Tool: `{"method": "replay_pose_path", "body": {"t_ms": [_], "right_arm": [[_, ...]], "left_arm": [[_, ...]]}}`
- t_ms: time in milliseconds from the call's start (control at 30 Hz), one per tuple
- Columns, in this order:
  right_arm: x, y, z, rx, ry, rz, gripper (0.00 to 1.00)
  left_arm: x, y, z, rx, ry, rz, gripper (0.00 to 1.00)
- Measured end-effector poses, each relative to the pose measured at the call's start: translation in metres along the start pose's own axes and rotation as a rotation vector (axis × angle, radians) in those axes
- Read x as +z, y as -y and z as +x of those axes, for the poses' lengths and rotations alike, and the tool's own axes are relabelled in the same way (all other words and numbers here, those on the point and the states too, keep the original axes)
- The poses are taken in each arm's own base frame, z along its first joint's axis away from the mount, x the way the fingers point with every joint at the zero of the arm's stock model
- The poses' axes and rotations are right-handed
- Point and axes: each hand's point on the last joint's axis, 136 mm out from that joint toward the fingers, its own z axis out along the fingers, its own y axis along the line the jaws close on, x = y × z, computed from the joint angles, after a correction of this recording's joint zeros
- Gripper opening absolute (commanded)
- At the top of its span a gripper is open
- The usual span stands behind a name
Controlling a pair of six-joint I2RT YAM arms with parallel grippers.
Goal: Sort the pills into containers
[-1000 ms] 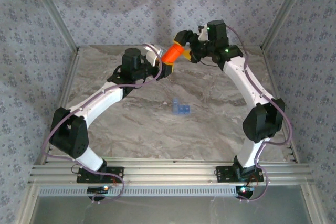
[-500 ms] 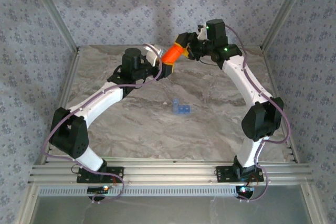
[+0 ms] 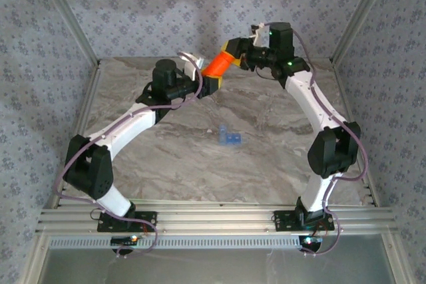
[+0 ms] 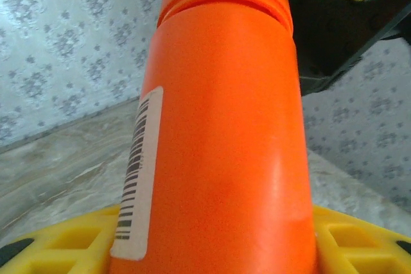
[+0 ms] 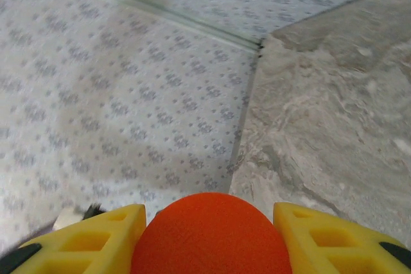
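Left gripper [image 3: 211,84], upper centre of the top view: yellow fingers [image 4: 58,245] clamped on the lower end of the orange bottle [image 3: 217,66]. The bottle is held above the table [image 3: 166,157], tilted up to the right. Right gripper [image 3: 233,49], just right of it: fingers [image 5: 77,239] closed against the bottle's rounded top end, apparently its cap. Pill box [image 3: 229,138]: flat on the table at frame centre, well apart from both grippers; contents too small to tell.
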Motion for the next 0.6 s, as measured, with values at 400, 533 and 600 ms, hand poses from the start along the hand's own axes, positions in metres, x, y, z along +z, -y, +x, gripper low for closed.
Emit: {"method": "replay_pose_path", "body": {"t_ms": [400, 533, 600], "right_arm": [[-0.016, -0.021, -0.002, -0.22, -0.016, -0.118, 0.4], [-0.02, -0.016, 0.001, -0.204, 0.0, -0.121, 0.4], [-0.02, -0.014, 0.0, -0.2, 0.005, -0.125, 0.4]], "left_arm": [[0.0, 0.018, -0.014, -0.092, 0.044, 0.116, 0.0], [0.002, 0.02, -0.01, -0.1, 0.032, 0.134, 0.0], [0.003, 0.02, -0.009, -0.103, 0.029, 0.134, 0.0]]}}
